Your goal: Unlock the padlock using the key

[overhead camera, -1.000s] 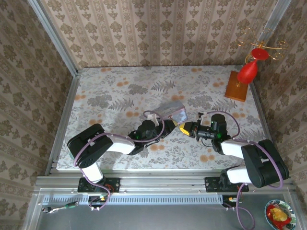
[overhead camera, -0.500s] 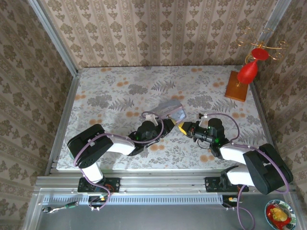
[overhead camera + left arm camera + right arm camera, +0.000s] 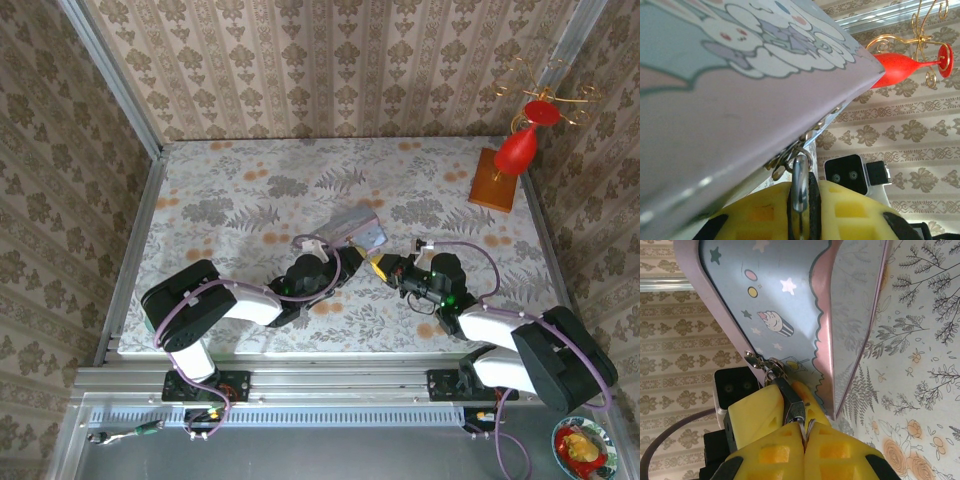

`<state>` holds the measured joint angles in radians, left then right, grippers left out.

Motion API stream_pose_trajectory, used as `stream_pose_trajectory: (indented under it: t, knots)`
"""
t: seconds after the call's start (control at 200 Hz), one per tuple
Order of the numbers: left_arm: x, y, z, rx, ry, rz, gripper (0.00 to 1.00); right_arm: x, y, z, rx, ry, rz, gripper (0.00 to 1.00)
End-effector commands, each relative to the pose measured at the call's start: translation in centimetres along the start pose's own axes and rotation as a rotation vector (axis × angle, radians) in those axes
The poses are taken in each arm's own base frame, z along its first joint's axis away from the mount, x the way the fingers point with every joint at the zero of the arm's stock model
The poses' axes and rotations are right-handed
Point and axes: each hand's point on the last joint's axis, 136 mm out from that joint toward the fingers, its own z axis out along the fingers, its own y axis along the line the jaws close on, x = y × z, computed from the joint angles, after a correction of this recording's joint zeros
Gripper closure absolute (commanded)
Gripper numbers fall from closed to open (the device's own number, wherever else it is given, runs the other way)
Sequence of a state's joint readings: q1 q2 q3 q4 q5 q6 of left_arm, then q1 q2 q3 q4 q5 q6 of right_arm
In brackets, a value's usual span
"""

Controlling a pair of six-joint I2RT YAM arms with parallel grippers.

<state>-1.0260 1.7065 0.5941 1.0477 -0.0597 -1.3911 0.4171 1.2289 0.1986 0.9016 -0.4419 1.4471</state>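
At the left of the top view, the left arm (image 3: pixel 240 300) reaches across the table (image 3: pixel 230 200) to its middle. There the left claw (image 3: pixel 345 260) sits just beneath the near edge of the tin (image 3: pixel 358 230). The tin is tilted and its pictured lid is down, so we cannot see what is inside it.

From the left wrist we see a few small metal rings (image 3: pixel 790 160) hanging from the tin's edge down to the padlock (image 3: pixel 812 200). The left claw's 2 yellow pads (image 3: pixel 750 212) are clamped on that dark little block.

The right wrist shows the padlock just below the tin's corner, between both claws. The right claw (image 3: pixel 805 432) has its 2 pads pressed together on a thin sliver of bright metal. As far as we can tell this is the key (image 3: pixel 807 427), and it sits right at the padlock's lower end.

Further right, a red ornament (image 3: pixel 522 148) stands on a wooden block (image 3: pixel 490 185) at the table's far corner. Off the table at the bottom right, a small dish (image 3: pixel 558 440) holds red and yellow bits we cannot name.
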Motion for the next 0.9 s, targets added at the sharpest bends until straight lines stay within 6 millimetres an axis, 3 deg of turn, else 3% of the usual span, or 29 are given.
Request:
stream_pose_trajectory:
  t: [0.0, 0.41, 0.895]
  knots:
    - [3.0, -6.6, -0.3, 0.237, 0.103, -0.017, 1.0, 2.1, 2.4, 0.1, -0.085, 0.068, -0.041, 1.0]
    - [2.7, -7.3, -0.3, 0.256, 0.085, -0.032, 1.0, 3.1, 2.5, 0.5, -0.087, 0.064, -0.04, 1.0]
    - [2.9, -9.1, -0.5, 0.303, 0.094, -0.056, 1.0, 2.8, 2.9, 0.6, -0.121, 0.024, -0.002, 1.0]
